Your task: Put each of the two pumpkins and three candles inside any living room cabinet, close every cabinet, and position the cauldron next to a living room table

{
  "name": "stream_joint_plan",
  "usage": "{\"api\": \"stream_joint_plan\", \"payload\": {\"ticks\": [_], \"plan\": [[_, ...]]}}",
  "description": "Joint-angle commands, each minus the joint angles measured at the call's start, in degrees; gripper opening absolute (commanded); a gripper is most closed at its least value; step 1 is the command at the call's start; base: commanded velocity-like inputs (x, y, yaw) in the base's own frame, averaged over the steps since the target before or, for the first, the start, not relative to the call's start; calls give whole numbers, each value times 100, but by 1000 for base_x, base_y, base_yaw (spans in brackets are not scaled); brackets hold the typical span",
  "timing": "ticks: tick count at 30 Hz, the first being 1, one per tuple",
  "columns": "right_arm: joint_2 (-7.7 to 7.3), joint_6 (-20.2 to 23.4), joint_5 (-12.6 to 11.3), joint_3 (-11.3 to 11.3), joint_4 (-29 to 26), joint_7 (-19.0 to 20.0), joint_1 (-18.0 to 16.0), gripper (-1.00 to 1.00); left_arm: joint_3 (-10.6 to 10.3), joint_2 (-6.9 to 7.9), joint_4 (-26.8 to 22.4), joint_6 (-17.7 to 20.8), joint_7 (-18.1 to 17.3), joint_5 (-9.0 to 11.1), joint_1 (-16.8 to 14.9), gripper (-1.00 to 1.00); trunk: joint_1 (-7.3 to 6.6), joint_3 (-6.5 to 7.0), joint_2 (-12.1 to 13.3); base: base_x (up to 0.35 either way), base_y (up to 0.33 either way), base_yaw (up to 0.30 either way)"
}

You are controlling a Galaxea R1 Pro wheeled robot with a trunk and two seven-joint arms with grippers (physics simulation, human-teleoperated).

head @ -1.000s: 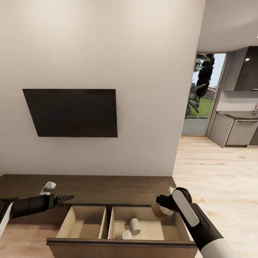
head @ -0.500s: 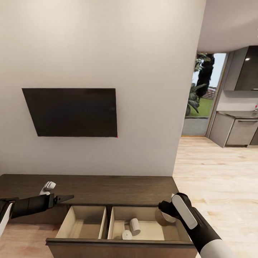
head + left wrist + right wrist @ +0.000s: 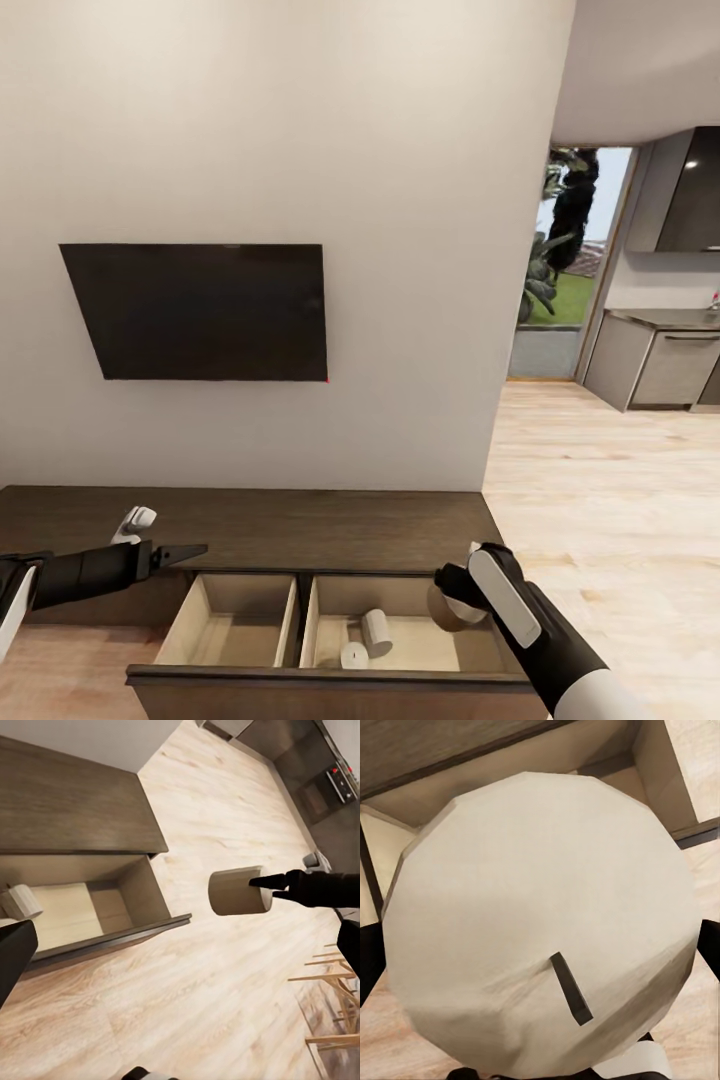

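- Lower right of the head view: the right tool (image 3: 447,598) grips a beige candle (image 3: 441,607) over the right compartment of the open cabinet (image 3: 330,678) drawer.
- Two pale candles (image 3: 366,636) lie inside, left of it, close together.
- Lower left: the left tool (image 3: 185,551) hovers empty; whether its jaws are parted, I cannot tell.
- Bare floor (image 3: 610,470) spreads right.

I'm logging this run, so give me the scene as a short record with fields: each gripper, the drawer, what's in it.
right gripper: shut on a beige candle, held over the open drawer's right compartment
left gripper: holds nothing, over the cabinet top; open or shut unclear
cabinet: dark-brown, drawer pulled out, pale inside
right compartment: two white candles
left compartment: nothing visible inside
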Motion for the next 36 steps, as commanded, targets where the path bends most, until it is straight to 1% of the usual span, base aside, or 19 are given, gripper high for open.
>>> {"api": "stream_joint_plan", "payload": {"ticks": [1, 9, 16, 19, 23, 27, 29, 33, 36], "plan": [[0, -2, 4, 10, 3, -2, 0, -100, 1, 0, -8, 0, 0, 1, 0, 100, 0, 0, 0, 6, 0, 0], [0, 2, 4, 15, 16, 0, 0, -100, 2, 0, -39, 1, 0, -18, 0, 100, 0, 0, 0, 147, 0, 0], [0, 8, -4, 22, 40, 1, 0, -100, 0, -1, -39, 1, -2, -16, 0, 100, 0, 0, 0, 242, 0, 0], [5, 11, -5, 20, 127, 1, 0, -100, 1, 0, -43, 1, -6, 6, 0, 100, 0, 0, 0, 54, 0, 0], [8, 12, -5, 15, 401, 1, 2, -100, 16, 7, -47, 1, -15, 21, 0, 100, 22, -18, -40, 10, 0, 0], [9, 12, -1, 14, 485, 1, 7, -100, 26, 13, -67, 1, -23, 24, 0, 100, 22, -18, -40, 1, 0, 0], [13, 6, 2, 14, 508, 1, 8, -100, 84, 15, -71, 1, -23, 24, 0, 100, 22, -18, -40, 0, 0, 0], [18, -20, 7, 19, 539, 1, 8, -100, 195, 10, -86, 1, -26, 24, 0, 100, 110, -90, -201, 0, 0, 0], [107, -121, 13, 30, 668, 1, 9, -100, 215, 9, -90, 1, -26, 24, 0, 100, 176, -144, -321, 0, 0, 0]]}}
